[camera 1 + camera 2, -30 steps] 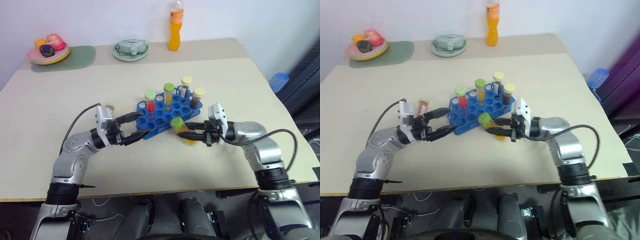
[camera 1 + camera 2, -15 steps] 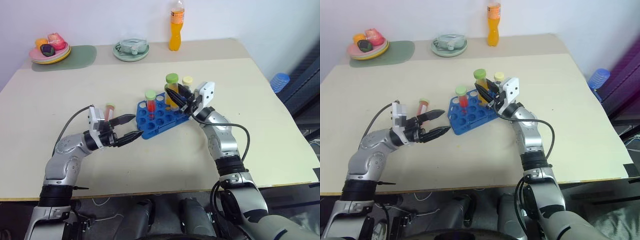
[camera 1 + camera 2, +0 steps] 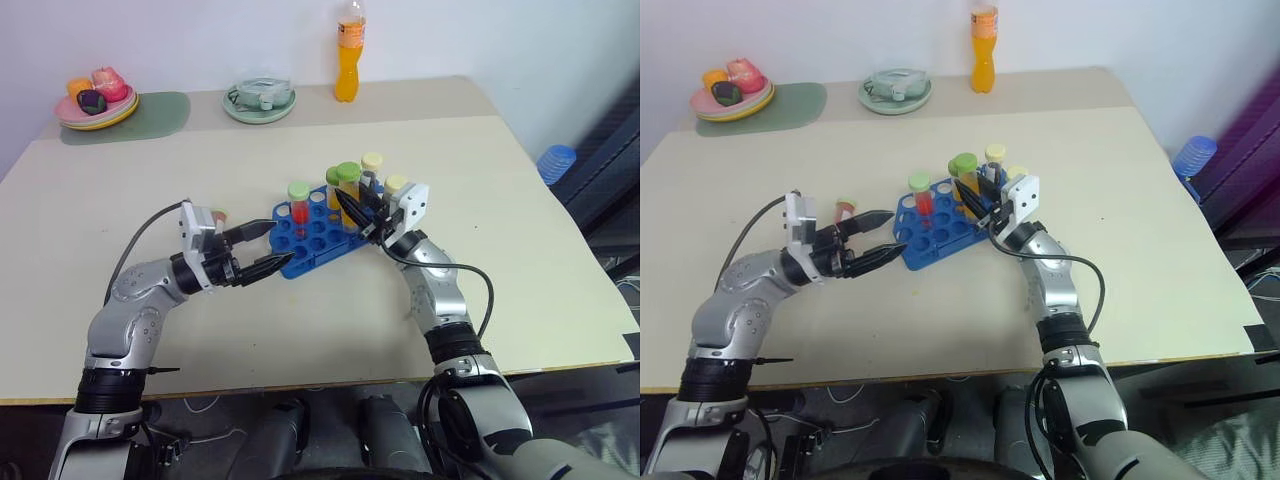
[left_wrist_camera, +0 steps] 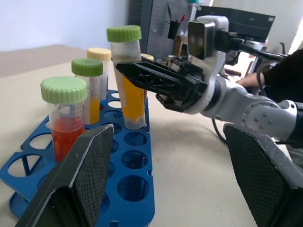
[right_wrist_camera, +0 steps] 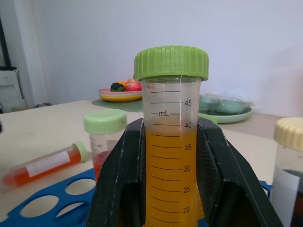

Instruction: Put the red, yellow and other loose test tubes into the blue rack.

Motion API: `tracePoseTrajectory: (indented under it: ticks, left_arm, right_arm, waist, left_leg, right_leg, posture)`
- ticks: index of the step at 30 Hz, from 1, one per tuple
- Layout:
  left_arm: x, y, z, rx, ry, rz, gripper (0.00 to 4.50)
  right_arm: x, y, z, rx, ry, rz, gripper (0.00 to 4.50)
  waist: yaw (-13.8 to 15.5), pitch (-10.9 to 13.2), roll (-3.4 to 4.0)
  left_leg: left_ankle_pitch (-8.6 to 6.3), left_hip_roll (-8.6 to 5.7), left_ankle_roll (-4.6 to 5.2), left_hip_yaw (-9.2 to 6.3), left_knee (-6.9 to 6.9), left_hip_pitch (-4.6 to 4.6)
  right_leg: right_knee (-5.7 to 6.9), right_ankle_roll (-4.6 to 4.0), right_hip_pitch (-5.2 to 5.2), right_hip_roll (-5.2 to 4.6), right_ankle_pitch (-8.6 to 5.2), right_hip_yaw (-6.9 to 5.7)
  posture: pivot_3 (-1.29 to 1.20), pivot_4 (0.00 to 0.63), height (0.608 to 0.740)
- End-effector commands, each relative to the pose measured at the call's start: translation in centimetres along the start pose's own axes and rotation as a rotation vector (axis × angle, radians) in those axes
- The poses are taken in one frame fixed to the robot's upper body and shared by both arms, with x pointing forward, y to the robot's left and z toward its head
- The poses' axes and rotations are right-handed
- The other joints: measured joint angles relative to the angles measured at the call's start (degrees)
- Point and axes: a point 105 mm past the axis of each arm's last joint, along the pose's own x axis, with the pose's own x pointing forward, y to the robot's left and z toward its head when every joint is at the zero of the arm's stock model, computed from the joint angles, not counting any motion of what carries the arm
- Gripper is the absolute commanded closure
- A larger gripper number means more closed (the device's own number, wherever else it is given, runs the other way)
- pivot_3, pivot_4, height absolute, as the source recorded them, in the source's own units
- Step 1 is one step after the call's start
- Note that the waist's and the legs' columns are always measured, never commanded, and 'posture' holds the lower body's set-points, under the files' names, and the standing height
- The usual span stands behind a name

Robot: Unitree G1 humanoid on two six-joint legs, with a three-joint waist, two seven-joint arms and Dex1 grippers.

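Your right gripper (image 3: 352, 212) clamps a yellow tube (image 3: 349, 192) above the blue rack (image 3: 318, 233) mid-table (image 3: 480, 200); left gripper (image 3: 262, 250) gapes beside it; a red tube (image 5: 45, 163), seemingly loose, lies nearby.

left gripper (image 3: 268, 251) spread, right gripper (image 3: 352, 212) clamped

An orange drink bottle (image 3: 350, 62), a green plate (image 3: 259, 100) and stacked fruit plates (image 3: 97, 108) line the table's (image 3: 520, 250) far edge
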Motion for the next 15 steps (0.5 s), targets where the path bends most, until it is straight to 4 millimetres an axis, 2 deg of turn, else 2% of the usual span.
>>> tracePoseTrajectory:
  ticks: [1,11,15]
  left_arm:
    - [0.2,-0.4,1.4,0.041,-0.027,-0.016,0.71]
    - [0.1,-0.5,1.6,0.038,-0.024,-0.006,0.71]
    - [0.0,-0.4,1.4,0.031,-0.022,-0.002,0.71]
  right_arm:
    - [0.0,0.3,0.1,0.001,-0.014,0.003,3.72]
    - [-1.2,-1.4,-0.3,-0.019,0.009,-0.061,3.72]
    - [-1.5,-1.4,-0.6,-0.024,0.019,-0.049,3.72]
  waist:
    - [0.01,0.0,0.0]
    - [0.14,0.0,0.0]
    - [0.24,0.0,0.0]
  left_leg:
    - [0.0,0.0,0.0,0.0,0.0,0.0]
    - [-0.01,0.0,0.0,0.0,0.0,0.02]
    - [-0.01,0.0,0.0,0.0,0.0,0.02]
  right_leg:
    - [0.0,0.0,0.0,0.0,0.0,0.0]
    - [-0.01,0.0,0.03,0.01,0.0,0.01]
    - [-0.01,-0.01,0.03,0.01,0.0,0.01]
  posture:
    - [0.0,0.15,0.74]
    - [0.0,0.15,0.74]
    - [0.0,0.15,0.74]
